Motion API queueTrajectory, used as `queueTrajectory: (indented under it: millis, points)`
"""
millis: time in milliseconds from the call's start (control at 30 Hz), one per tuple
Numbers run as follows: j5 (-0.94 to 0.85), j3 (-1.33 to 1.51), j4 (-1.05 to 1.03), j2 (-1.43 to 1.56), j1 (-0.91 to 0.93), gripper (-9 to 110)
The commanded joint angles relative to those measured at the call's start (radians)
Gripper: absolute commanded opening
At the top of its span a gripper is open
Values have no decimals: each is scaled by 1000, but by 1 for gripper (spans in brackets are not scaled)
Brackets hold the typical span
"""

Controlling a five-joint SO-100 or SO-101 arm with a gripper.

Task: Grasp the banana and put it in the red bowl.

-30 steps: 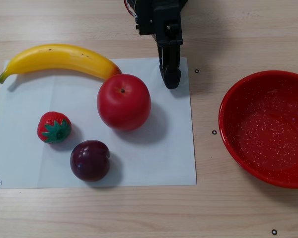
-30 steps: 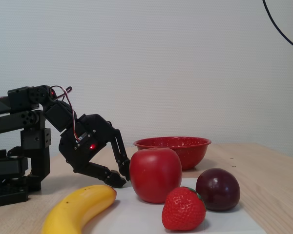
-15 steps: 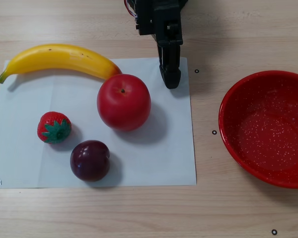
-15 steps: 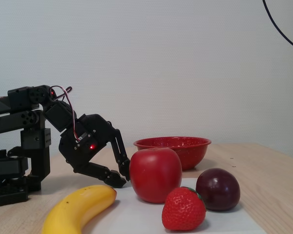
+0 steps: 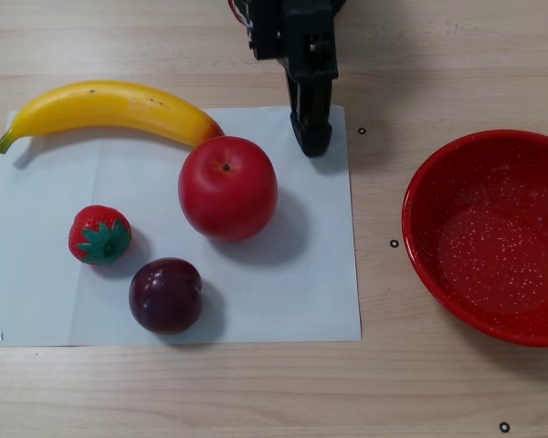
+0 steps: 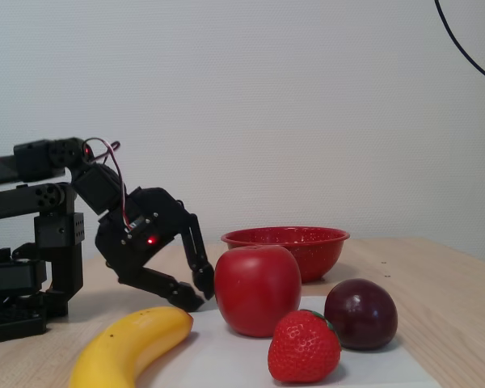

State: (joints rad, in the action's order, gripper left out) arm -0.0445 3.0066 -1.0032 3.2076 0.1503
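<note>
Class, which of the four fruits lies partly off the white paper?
The banana: its upper edge overhangs onto bare wood, while the other three sit fully on the paper.

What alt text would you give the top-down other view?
A black gripper hangs over a white paper sheet holding a banana, red apple, strawberry and plum; an empty red bowl sits right.

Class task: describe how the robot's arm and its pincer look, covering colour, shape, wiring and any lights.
The arm is matte black, built of blocky segments. Red and white wires loop over its upper joint, and a small red light glows on the wrist housing. The pincer is black too, with two slim, tapering fingers.
</note>
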Motion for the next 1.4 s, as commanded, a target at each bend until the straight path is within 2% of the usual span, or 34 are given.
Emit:
queueTrajectory:
  millis: [0, 467, 1367]
  points:
    - [-3, -143, -60, -49, -18, 0]
    - [106, -517, -279, -267, -144, 0]
    - [439, -1204, -581, -870, -664, 0]
